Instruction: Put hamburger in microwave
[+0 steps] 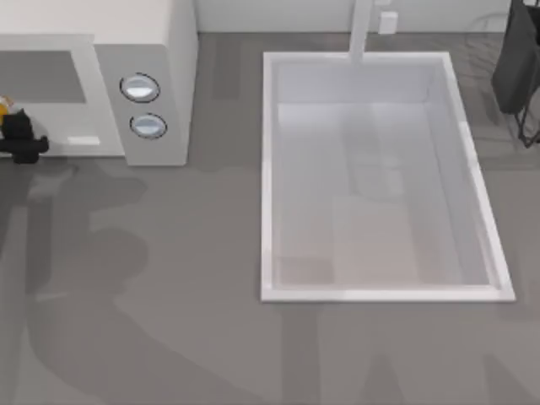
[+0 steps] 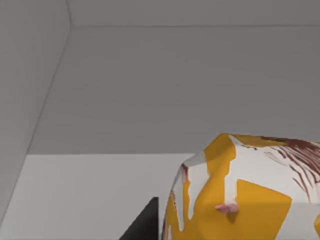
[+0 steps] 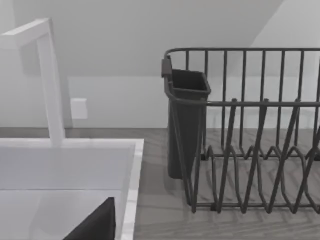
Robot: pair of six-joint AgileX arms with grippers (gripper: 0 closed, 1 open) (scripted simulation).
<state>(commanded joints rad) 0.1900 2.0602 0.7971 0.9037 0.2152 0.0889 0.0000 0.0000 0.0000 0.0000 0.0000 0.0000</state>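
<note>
The microwave [image 1: 160, 84] stood at about ten o'clock on the table [image 1: 211, 337], its two dials [image 1: 140, 88] one above the other on the side panel, and its wide opening ran off the left edge of the top view. At roughly nine o'clock, right at that left edge, the left gripper [image 1: 21, 139] sat as a dark shape at the front of the microwave's opening, with a small orange-yellow bit of the hamburger [image 1: 3, 106] just above it. The left wrist view looked into the pale grey inside of the microwave [image 2: 150, 100], where the hamburger [image 2: 245, 195] loomed close, whitish with orange-yellow patches and dark red streaks, and a dark fingertip [image 2: 145, 225] poked in just beside it. That gripper was holding the hamburger. The white sink [image 1: 270, 169] lay right of centre, with its tap [image 1: 361, 29] at twelve o'clock. A dark dish rack [image 3: 250, 140] with a cup holder [image 3: 185, 120] stood beside the sink toward two o'clock.
</note>
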